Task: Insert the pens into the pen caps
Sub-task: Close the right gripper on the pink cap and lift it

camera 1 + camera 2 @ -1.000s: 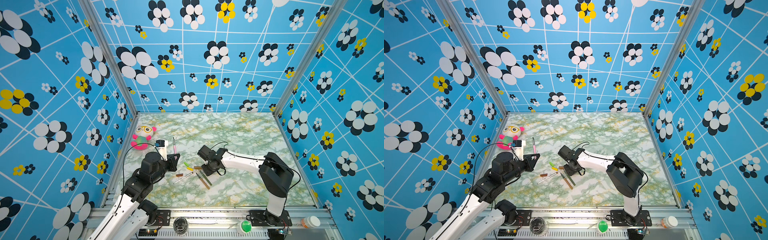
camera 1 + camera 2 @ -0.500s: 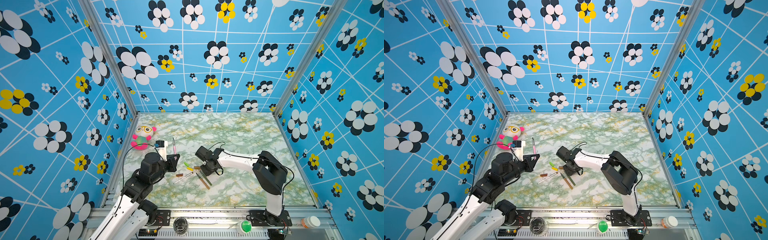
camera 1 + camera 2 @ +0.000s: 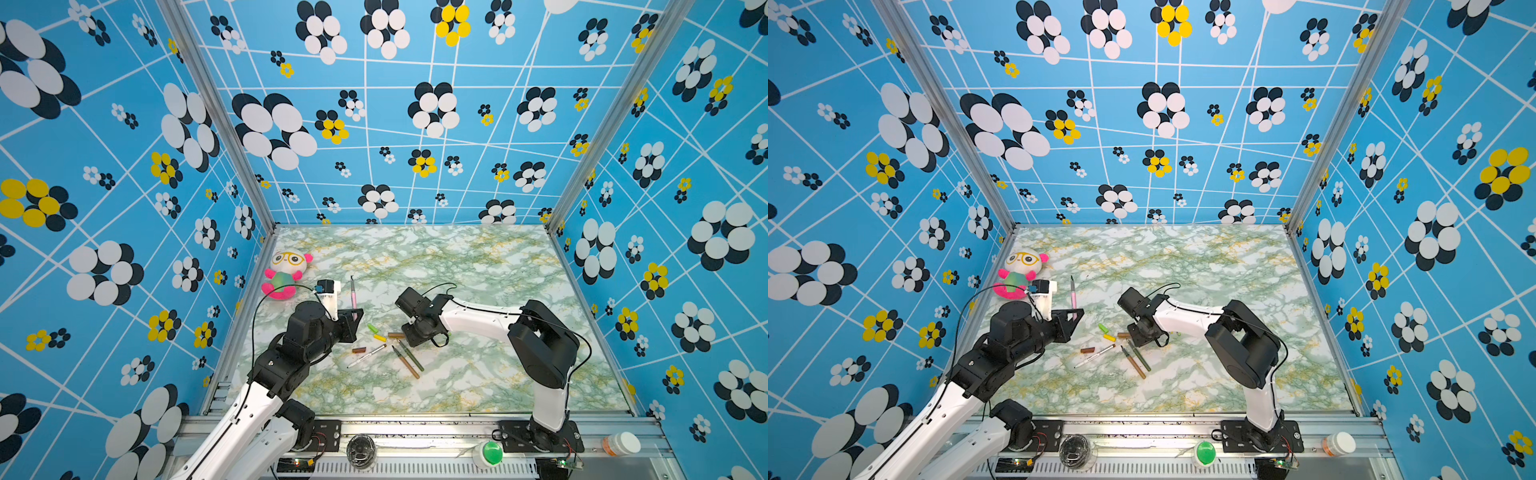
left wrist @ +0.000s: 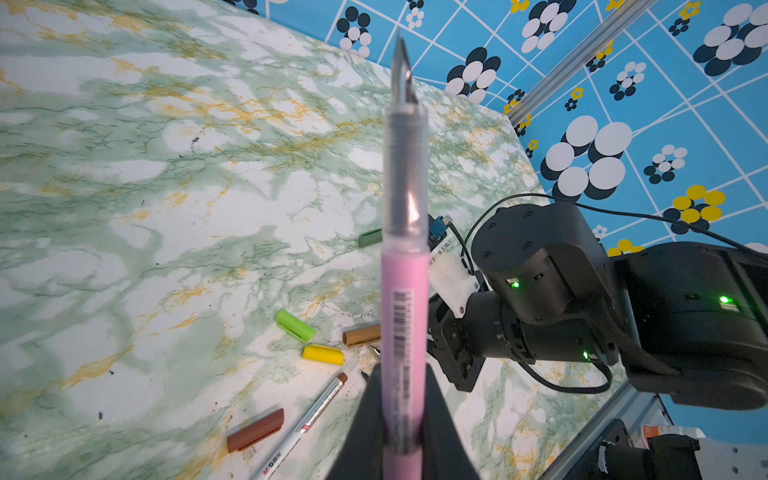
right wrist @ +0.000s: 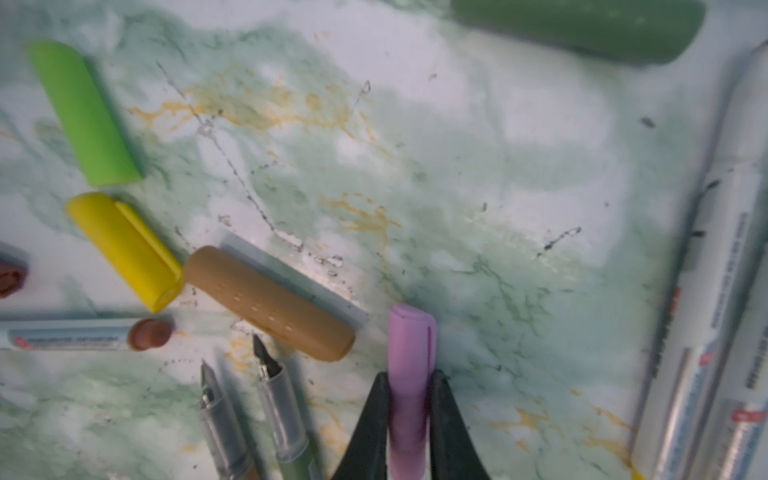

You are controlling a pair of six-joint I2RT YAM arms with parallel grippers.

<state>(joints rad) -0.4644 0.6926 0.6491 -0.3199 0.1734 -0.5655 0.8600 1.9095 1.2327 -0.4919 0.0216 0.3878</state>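
Observation:
My left gripper (image 4: 405,415) is shut on the pink pen (image 4: 405,291), which stands nib up above the table's left side (image 3: 353,293). My right gripper (image 5: 409,380) is down on the marble top, its jaws pressed against both sides of the pink pen cap (image 5: 411,345). Beside that cap lie the tan cap (image 5: 270,303), yellow cap (image 5: 124,249), light-green cap (image 5: 83,112) and dark-green cap (image 5: 582,29). The brown cap (image 4: 255,430) rests by a white brown-tipped pen (image 3: 365,356). A tan pen (image 3: 405,362) and a dark-green pen (image 3: 412,355) lie uncapped close by.
A plush toy (image 3: 286,274) sits at the back left. Two more white pens (image 5: 706,291) lie next to my right gripper. Patterned blue walls close in three sides. On the front rail are a green button (image 3: 490,453) and a small bottle (image 3: 621,444).
My right gripper has slid a little to the left among the caps and shut its jaws on the pink cap. The left arm and its pink pen have shifted slightly to the right.

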